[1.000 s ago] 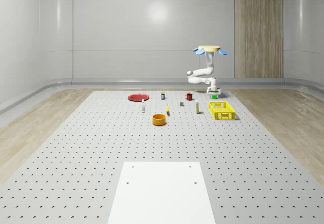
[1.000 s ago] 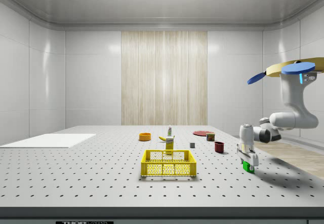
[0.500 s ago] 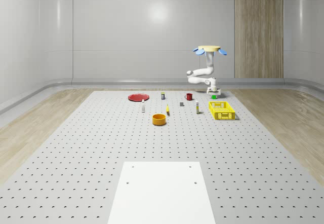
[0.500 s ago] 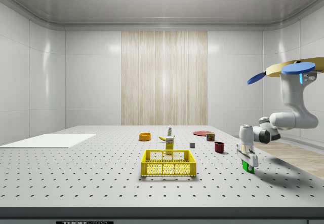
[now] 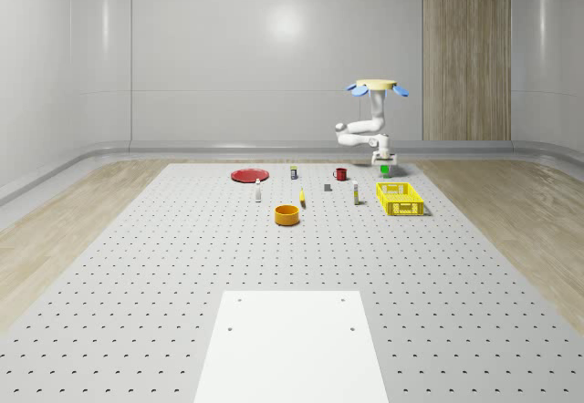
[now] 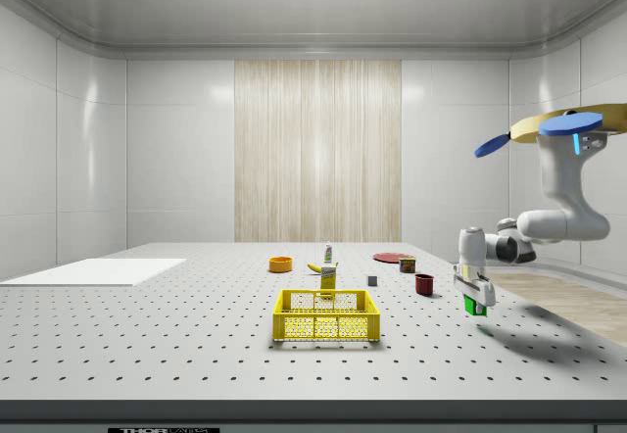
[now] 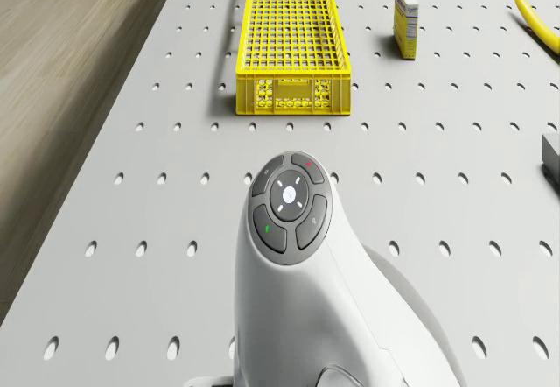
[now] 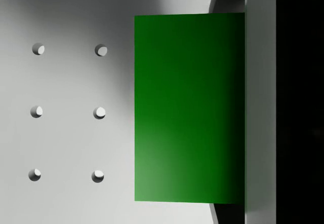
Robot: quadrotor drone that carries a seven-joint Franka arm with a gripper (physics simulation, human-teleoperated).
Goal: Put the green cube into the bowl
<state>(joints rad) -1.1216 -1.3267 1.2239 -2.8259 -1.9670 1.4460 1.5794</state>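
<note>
Green cube [image 6: 474,306] is clamped in the hand [image 6: 475,303], clear of the table [image 6: 196,355], its shadow underneath in the side view. Wrist view: cube [image 8: 187,107] pressed against a finger [image 8: 260,102]. Drone [image 5: 376,87] hovers over the table's far edge, beyond the yellow basket [image 5: 400,199]. Grasp and lift look done. Left: carry to the orange bowl [image 5: 287,214], well apart toward the whole-scene view's left and nearer the camera, then release over it. Roughly a third through, I'd judge.

Matt grey perforated table [image 7: 131,98], glossy white arm shell [image 7: 297,299], yellow plastic lattice crate [image 7: 291,45].
</note>
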